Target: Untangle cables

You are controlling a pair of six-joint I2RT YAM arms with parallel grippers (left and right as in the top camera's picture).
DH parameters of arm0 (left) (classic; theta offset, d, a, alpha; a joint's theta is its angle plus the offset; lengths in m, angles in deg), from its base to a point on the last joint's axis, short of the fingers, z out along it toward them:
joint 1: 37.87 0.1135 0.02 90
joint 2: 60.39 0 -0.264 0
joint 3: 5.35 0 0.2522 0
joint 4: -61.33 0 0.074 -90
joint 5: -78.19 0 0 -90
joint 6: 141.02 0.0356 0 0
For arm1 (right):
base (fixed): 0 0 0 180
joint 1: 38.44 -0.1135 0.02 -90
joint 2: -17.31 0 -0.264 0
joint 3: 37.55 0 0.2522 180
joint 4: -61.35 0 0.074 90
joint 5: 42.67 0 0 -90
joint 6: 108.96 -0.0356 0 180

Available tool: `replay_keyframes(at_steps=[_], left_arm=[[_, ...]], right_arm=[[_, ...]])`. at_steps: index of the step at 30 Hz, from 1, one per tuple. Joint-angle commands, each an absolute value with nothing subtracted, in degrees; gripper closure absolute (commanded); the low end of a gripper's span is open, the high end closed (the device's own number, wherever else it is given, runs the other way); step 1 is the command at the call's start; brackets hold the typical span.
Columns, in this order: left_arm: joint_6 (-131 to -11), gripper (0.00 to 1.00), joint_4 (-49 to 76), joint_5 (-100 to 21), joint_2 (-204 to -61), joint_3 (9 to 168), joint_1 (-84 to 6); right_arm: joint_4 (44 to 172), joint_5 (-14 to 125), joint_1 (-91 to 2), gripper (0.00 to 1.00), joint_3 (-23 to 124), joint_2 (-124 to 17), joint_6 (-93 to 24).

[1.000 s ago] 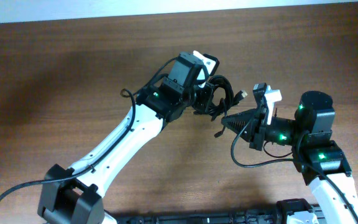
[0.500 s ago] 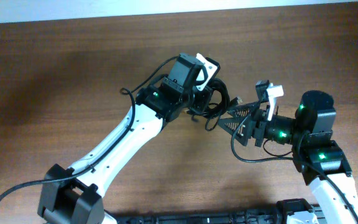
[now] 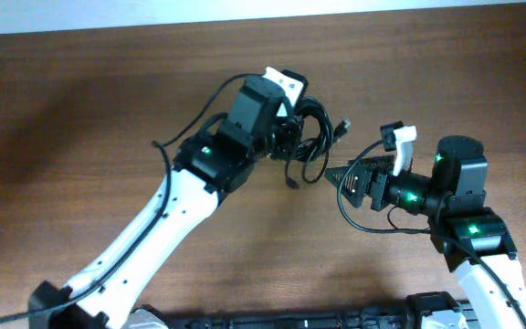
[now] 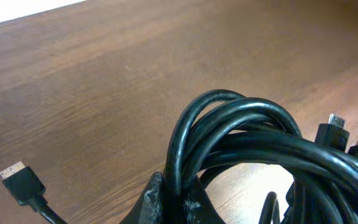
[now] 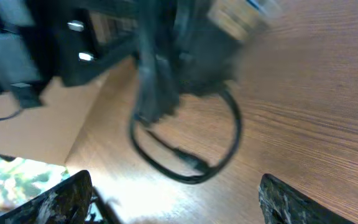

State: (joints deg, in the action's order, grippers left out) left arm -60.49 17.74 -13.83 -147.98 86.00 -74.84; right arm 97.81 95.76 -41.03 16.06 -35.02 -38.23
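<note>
The cables (image 3: 313,137) are a knotted bundle of thin black cords. My left gripper (image 3: 289,139) is shut on the bundle, and in the left wrist view its jaws (image 4: 180,200) pinch two strands of the cables (image 4: 253,140). One loose plug end (image 3: 292,184) hangs below the bundle and another plug (image 3: 344,125) sticks out to the right. My right gripper (image 3: 332,175) stands open just right of the bundle, holding nothing. In the right wrist view a cable loop (image 5: 191,163) hangs ahead of the open right gripper (image 5: 176,205), apart from the fingertips (image 5: 67,198).
The brown wooden table (image 3: 80,110) lies under both arms. A thicker black wire (image 3: 363,224) loops off the right arm. A free plug (image 4: 18,177) lies low at the left of the left wrist view. The left gripper and the bundle fill much of the top of the blurred right wrist view.
The right gripper has gone from shut to open and let go of the cable end. The left arm has pulled the bundle up and to the left.
</note>
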Motion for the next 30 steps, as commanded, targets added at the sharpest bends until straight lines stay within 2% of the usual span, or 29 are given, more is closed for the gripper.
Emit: replay_keyframes(at_steps=[1,17,22,30], left_arm=[[-69.2,1.0,18.0,-12.6,-144.2,86.6,-72.7],[-71.4,1.0,21.1,-39.8,-142.5,86.6,-72.3],[-71.1,1.0,20.9,-39.8,-140.5,86.6,-71.4],[-71.1,1.0,17.5,-33.3,-135.0,86.6,-64.5]], right_arm=[[98.1,93.1,-40.9,0.16,17.2,-34.5,-37.9],[97.6,85.9,-40.9,0.14,17.2,-37.9,-39.2],[99.2,79.9,-40.9,0.15,17.2,-41.1,-39.2],[104.3,73.0,-40.9,0.14,17.2,-41.6,-39.2]])
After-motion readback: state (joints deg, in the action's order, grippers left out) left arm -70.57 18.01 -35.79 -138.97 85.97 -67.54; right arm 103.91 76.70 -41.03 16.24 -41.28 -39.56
